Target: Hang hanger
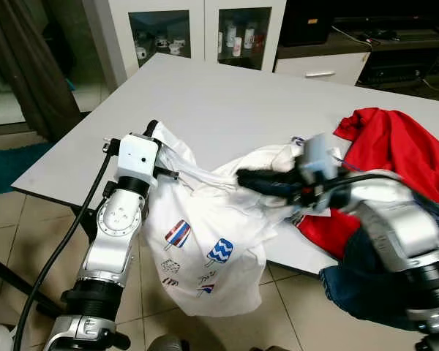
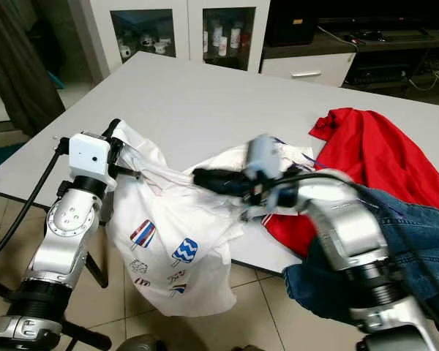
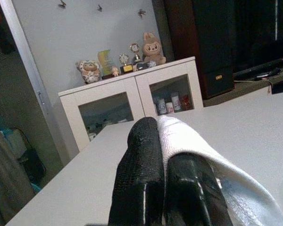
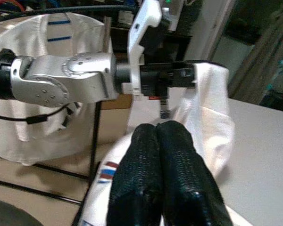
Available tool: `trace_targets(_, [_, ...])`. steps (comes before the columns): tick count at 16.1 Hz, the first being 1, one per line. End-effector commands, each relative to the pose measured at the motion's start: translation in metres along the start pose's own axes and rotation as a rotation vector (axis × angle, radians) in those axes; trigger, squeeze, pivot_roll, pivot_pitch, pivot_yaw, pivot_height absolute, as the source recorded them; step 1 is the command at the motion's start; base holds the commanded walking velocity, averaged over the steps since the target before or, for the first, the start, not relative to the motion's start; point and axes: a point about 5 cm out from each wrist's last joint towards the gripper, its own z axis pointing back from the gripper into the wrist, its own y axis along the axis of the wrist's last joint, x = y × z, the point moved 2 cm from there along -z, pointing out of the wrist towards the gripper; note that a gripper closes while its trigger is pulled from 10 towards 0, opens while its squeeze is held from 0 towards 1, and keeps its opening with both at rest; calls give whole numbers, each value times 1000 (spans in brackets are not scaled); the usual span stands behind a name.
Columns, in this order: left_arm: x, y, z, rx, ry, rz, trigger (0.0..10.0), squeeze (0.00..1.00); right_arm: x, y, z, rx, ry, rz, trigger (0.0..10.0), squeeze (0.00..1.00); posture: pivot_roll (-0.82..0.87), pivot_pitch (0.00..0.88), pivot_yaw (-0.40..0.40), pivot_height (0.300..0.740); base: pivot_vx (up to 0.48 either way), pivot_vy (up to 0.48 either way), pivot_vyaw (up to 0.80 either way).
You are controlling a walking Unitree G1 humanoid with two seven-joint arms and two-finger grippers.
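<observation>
Hanging off the worktop (image 1: 227,102) edge, a white printed shirt (image 1: 205,248) is held by the left hand only. Left hand (image 3: 162,141) clamped on one bunched edge; right hand (image 4: 155,136) closed, fingers together, against cloth nearer its middle. Red garment (image 1: 395,146) and jeans (image 2: 336,270) lie beside right hand.

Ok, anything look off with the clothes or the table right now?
Yes: the white shirt is half off the table edge, held up by the left pincer only. A purple hanger can be partly seen behind the right pincer. Red cloth and jeans lie bunched at the table's right.
</observation>
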Motion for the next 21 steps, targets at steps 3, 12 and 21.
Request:
trace_targets(3, [-1,2,0,10,5,-3,0,0,-2,-12,-21,-43,8,-22,0,0,30,0,10,740,0,0,0])
trace_targets(12, [-1,2,1,10,12,-2,0,0,-12,-43,-71,-127,19,-54,1529,0,38,0,6,740,0,0,0])
trace_targets(21, [-1,3,1,13,18,0,0,0,-20,-74,-85,-299,81,-82,9294,0,49,0,-2,740,0,0,0])
